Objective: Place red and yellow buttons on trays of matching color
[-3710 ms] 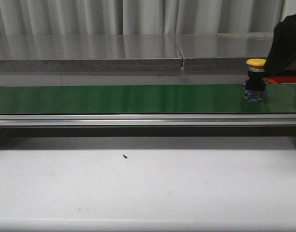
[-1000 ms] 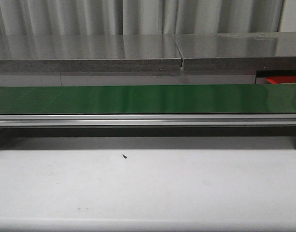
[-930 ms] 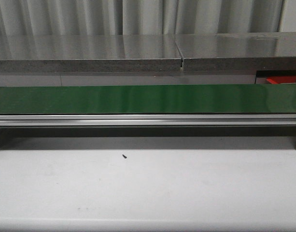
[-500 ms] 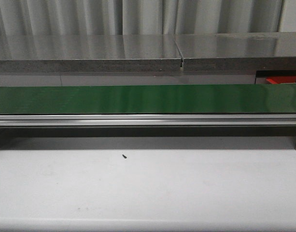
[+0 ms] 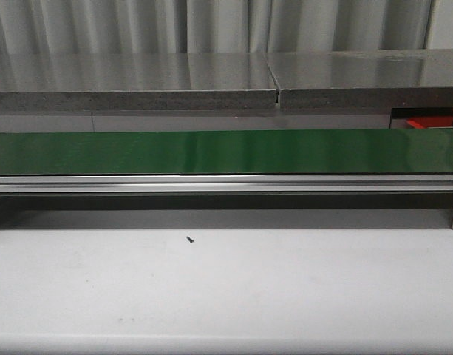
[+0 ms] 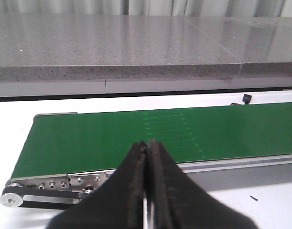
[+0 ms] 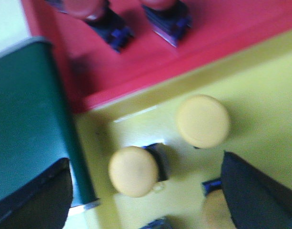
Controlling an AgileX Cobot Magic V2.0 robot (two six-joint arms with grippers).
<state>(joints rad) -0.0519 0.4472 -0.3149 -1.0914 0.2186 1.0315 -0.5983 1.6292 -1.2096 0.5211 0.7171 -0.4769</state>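
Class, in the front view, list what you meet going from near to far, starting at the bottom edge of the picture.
White table with a small dark speck → silver conveyor rail → green belt → grey stone counter → pale curtain. No end effector shows in this view.

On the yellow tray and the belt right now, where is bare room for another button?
The green belt is bare along its whole visible length. On the yellow tray, the stretch beside the red tray is free; nearer the right gripper, yellow buttons crowd together.
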